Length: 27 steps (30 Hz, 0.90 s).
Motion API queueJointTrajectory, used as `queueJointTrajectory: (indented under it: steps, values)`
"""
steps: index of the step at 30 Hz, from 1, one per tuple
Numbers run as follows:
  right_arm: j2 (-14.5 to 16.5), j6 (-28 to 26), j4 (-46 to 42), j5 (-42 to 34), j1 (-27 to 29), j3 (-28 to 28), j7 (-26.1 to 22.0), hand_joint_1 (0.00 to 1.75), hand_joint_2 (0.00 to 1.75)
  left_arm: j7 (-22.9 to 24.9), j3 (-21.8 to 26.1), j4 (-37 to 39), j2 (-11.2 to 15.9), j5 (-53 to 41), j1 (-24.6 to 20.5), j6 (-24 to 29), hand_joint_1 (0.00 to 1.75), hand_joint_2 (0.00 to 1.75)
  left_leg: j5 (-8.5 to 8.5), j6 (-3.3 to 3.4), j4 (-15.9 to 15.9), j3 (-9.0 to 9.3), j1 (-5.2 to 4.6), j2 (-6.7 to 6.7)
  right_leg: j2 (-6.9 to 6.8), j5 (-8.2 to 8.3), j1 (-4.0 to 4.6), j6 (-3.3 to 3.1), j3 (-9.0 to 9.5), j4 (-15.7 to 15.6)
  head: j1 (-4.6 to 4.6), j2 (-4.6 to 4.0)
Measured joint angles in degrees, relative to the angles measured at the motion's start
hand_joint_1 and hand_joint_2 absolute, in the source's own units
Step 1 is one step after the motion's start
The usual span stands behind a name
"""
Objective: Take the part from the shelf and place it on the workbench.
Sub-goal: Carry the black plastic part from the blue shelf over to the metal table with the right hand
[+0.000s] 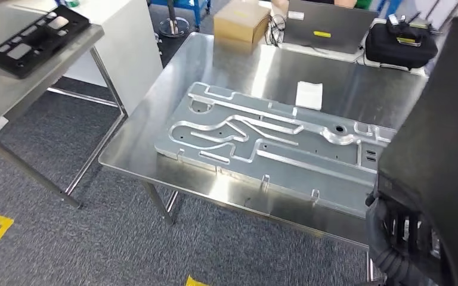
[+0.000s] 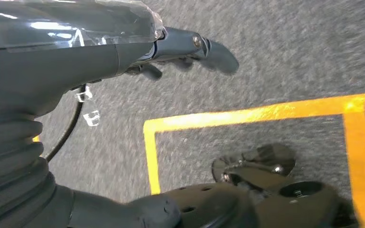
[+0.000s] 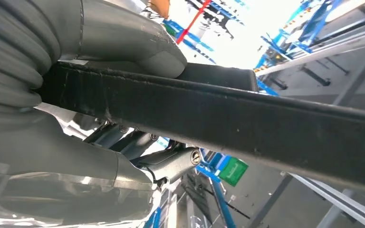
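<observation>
Your black part (image 3: 266, 123) sits in the right hand (image 3: 123, 52), with the thick grey thumb pressed over its upper face and the darker fingers (image 3: 166, 164) curled beneath its edge; in the head view the same part (image 1: 447, 119) rises as a large dark slab at the right side of the picture, with the hand (image 1: 402, 235) gripping it low down. It hangs over the right end of the steel workbench (image 1: 143, 149) and you cannot tell from these views whether it touches the surface. On the workbench lies a big machined aluminium plate (image 1: 274, 146) with raised channels, and just beyond it a small white paper (image 1: 309, 94). Farther back you see a cardboard box (image 1: 241, 21), a grey laptop (image 1: 328, 27) and a black pouch (image 1: 399, 44). To the left, well apart, a second metal table (image 1: 12, 89) carries a black slotted panel (image 1: 36, 39) (the same colour as what you hold). Your left hand (image 2: 190, 47) hangs over grey carpet marked with yellow tape (image 2: 247, 114), holding nothing, its fingers loosely bent; how wide it stands you cannot tell.
</observation>
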Motion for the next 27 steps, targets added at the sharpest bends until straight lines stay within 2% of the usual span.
queueJointTrajectory:
  steps: [1,2,3,4,6,7,8,9,10,12,13,14,15,18,19,27]
  values:
    - [0.01,0.05,0.00,0.01,0.09,-0.01,0.08,1.75,1.75,0.00,0.00,0.00,0.00,-0.03,-0.04,-0.04,0.00,1.75,0.05,0.13,-0.36,0.08,-0.13,0.48,0.78,0.20,-0.09,0.46,-0.26,-0.03,0.00,0.00]
    - [0.01,0.08,0.00,0.02,0.25,-0.03,0.17,1.75,1.75,0.00,0.01,0.00,0.00,-0.07,-0.08,-0.08,0.00,1.75,0.22,0.42,-0.55,0.19,-0.10,1.28,0.82,0.28,-0.24,0.84,-0.45,0.05,0.00,0.00]
    - [0.01,0.08,0.00,0.05,0.41,-0.07,0.24,1.75,1.75,-0.01,0.01,0.00,0.00,-0.09,-0.09,-0.12,0.00,1.75,0.43,0.79,-0.90,0.36,-0.03,2.07,-0.20,0.00,-0.17,1.13,-0.73,0.51,0.05,0.00]
    - [0.01,0.08,0.00,0.08,0.48,-0.11,0.28,1.75,1.75,-0.02,0.02,0.00,-0.02,-0.12,-0.09,-0.14,0.00,1.75,0.66,1.17,-1.24,0.50,0.09,2.90,-1.88,-0.85,-0.04,1.37,-1.40,1.81,0.20,0.00]
    - [0.00,0.10,0.01,0.14,0.54,-0.16,0.33,1.75,1.75,-0.05,0.02,0.00,-0.08,-0.18,0.03,-0.15,0.00,1.75,0.86,1.62,-1.61,0.52,0.12,4.57,-5.68,-4.21,0.10,1.79,-4.24,7.60,0.49,0.00]
    - [0.00,0.12,0.01,0.16,0.54,-0.16,0.38,1.75,1.75,-0.05,0.02,0.00,-0.10,-0.21,0.12,-0.16,0.00,1.75,0.85,1.68,-1.59,0.46,0.07,5.45,-6.49,-5.93,0.01,2.00,-6.03,11.21,0.58,0.00]
    - [0.00,0.13,0.02,0.16,0.58,-0.17,0.42,1.75,1.75,-0.03,0.02,0.00,-0.11,-0.24,0.20,-0.17,0.00,1.75,0.81,1.65,-1.56,0.43,0.03,6.38,-6.85,-6.90,-0.13,2.20,-7.37,14.01,0.59,0.00]
    - [0.00,0.14,0.04,0.19,0.63,-0.17,0.47,1.75,1.75,-0.02,0.02,0.00,-0.11,-0.27,0.27,-0.17,0.00,1.75,0.74,1.60,-1.54,0.43,0.01,7.22,-7.05,-6.83,-0.27,2.37,-7.83,15.07,0.58,0.00]
    - [0.00,0.14,0.05,0.25,0.66,-0.18,0.53,1.75,1.75,-0.01,0.02,0.00,-0.11,-0.31,0.28,-0.17,0.00,1.75,0.63,1.47,-1.50,0.48,0.01,7.83,-7.22,-5.72,-0.39,2.48,-7.12,13.96,0.58,0.00]
    - [0.00,0.09,0.07,0.62,0.77,-0.21,0.67,1.75,1.75,0.03,0.02,0.00,-0.11,-0.45,0.12,-0.17,0.00,1.75,0.33,1.07,-1.39,0.73,0.02,8.71,-7.83,-2.40,-0.56,2.45,-2.93,6.61,0.58,0.00]
    - [0.01,0.06,0.07,0.87,0.88,-0.22,0.78,1.75,1.75,0.05,0.02,0.00,-0.13,-0.52,-0.02,-0.17,0.00,1.75,0.14,0.76,-1.29,0.77,-0.07,8.95,-8.11,-1.30,-0.47,2.23,-0.87,3.05,0.56,0.00]
    - [0.01,0.02,0.07,1.12,1.01,-0.25,0.88,1.75,1.75,0.07,0.02,-0.01,-0.14,-0.57,-0.16,-0.17,0.00,1.75,0.00,0.44,-1.24,0.82,-0.15,9.15,-8.30,-0.80,-0.35,1.93,0.53,0.60,0.52,0.00]
    - [0.02,0.00,0.07,1.35,1.13,-0.26,1.00,1.75,1.75,0.10,0.02,-0.01,-0.14,-0.60,-0.25,-0.16,0.00,1.75,-0.29,0.42,-1.15,0.83,-0.32,9.23,-8.37,-0.80,-0.29,1.71,1.11,-0.50,0.47,0.00]
    - [0.02,0.08,0.07,1.96,1.33,-0.27,1.50,1.75,1.75,0.17,0.03,-0.01,-0.13,-0.63,-0.32,-0.15,0.00,1.75,-0.37,1.25,-1.13,0.90,-0.53,9.11,-8.25,-0.68,-0.27,1.47,1.23,-0.64,0.26,-0.01]
    - [0.02,0.12,0.07,2.14,1.37,-0.27,1.67,1.75,1.75,0.20,0.04,0.00,-0.12,-0.64,-0.31,-0.14,0.00,1.75,-0.16,1.29,-1.25,0.93,-0.49,9.03,-8.29,-0.73,-0.21,1.34,1.23,-0.62,0.21,-0.01]
    - [0.02,0.16,0.09,3.20,1.86,-0.27,2.76,1.75,1.75,0.33,0.08,-0.01,-0.11,-0.90,-0.21,-0.14,0.00,1.75,0.08,-0.17,-1.82,1.16,-0.30,8.85,-8.40,-1.00,0.05,0.76,1.21,-0.43,0.21,0.00]
